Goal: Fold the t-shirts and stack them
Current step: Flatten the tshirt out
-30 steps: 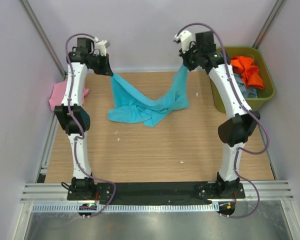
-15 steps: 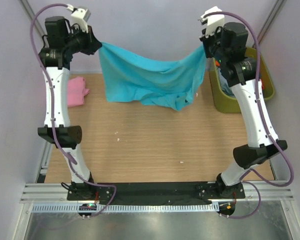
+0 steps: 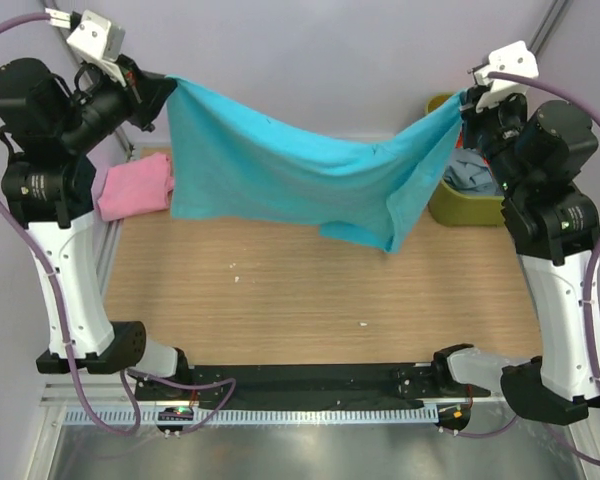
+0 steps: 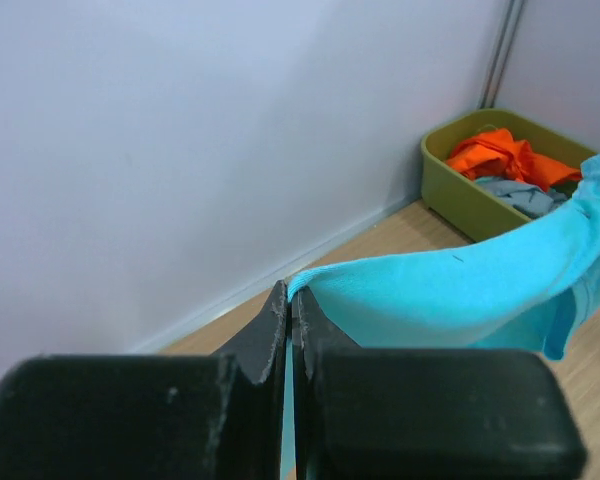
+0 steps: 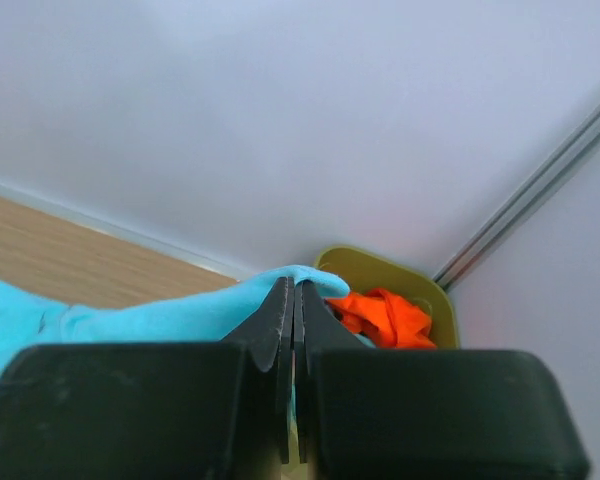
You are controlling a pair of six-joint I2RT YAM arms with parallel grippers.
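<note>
A large turquoise t-shirt (image 3: 300, 175) hangs spread in the air above the table, stretched between both arms and sagging in the middle, its lowest point at the right. My left gripper (image 3: 165, 85) is shut on its left top corner; in the left wrist view the cloth (image 4: 460, 295) runs off to the right from the pinched gripper (image 4: 290, 292). My right gripper (image 3: 467, 98) is shut on the right top corner, with the cloth (image 5: 150, 318) trailing left from the closed gripper (image 5: 295, 285). A pink t-shirt (image 3: 135, 187) lies folded at the table's left edge.
An olive-green bin (image 3: 470, 210) stands at the back right, partly hidden by the right arm, holding grey-blue cloth (image 3: 472, 170). The wrist views show an orange tee (image 4: 500, 155) in the bin (image 5: 420, 285) as well. Walls close in behind and at both sides.
Both arms have risen and spread apart, lifting the turquoise t-shirt off the table and stretching it wide. It hung bunched and partly on the wood a second ago.
</note>
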